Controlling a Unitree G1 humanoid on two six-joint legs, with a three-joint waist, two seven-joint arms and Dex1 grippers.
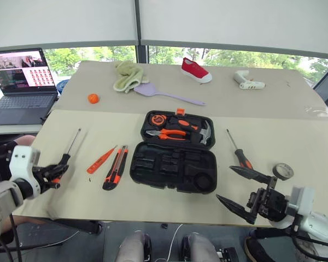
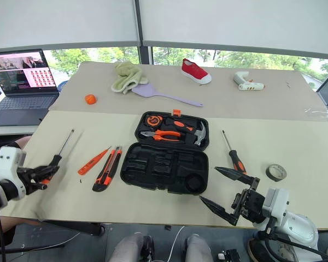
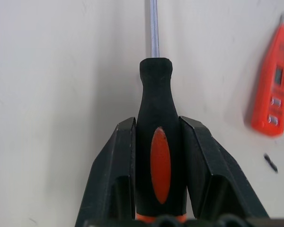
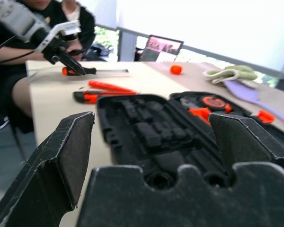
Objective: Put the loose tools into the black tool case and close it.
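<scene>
The black tool case (image 1: 174, 158) lies open mid-table. Left of it lie the utility knife (image 1: 115, 168) and the tester screwdriver (image 1: 101, 160), with one screwdriver (image 1: 67, 153) held up in the left gripper; right, another screwdriver (image 1: 238, 150) and the tape roll (image 1: 283, 171).

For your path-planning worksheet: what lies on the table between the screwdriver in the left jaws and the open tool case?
Two loose tools: the slim orange tester screwdriver and the utility knife lie between that screwdriver and the black tool case.

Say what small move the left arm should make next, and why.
Probably carry the screwdriver toward the case: the left gripper is closed around the screwdriver handle and holds it off the table, and the black tool case lies open.
</scene>
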